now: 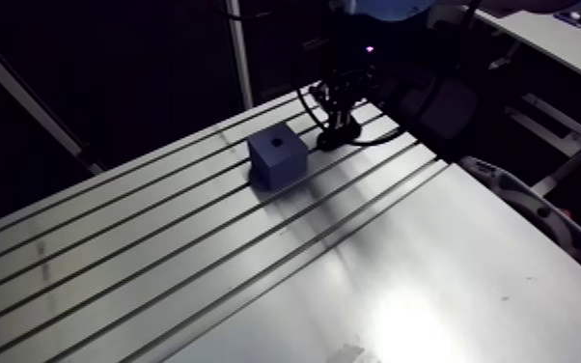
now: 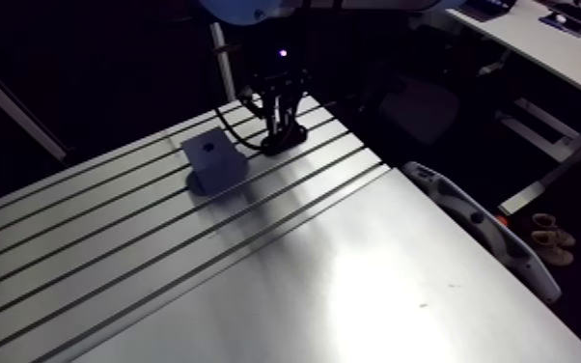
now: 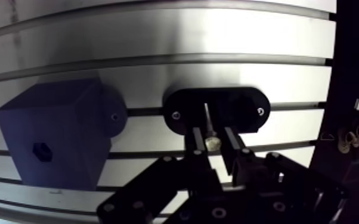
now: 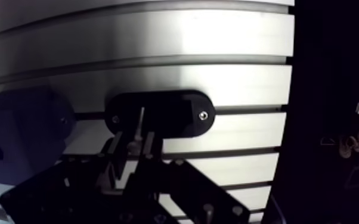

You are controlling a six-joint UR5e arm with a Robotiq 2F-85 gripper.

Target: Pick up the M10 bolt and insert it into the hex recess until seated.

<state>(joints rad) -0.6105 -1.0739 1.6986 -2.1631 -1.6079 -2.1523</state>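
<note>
Straddling bolt point(image 3: 211, 141), pincer point(image 3: 214, 134) agape; nr table point(image 3: 301, 77) edge

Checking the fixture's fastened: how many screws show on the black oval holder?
2. One screw at the end of the black oval holder nearer the blue block, the other at the far end. The gripper covers part of it, so more may be hidden.

Blue block point(image 3: 56, 134), black holder point(image 3: 217, 110)

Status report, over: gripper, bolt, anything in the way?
Gripper straddling bolt, grip unclear. Bolt standing in black holder, not yet in blue block. Nothing between holder and block.
</note>
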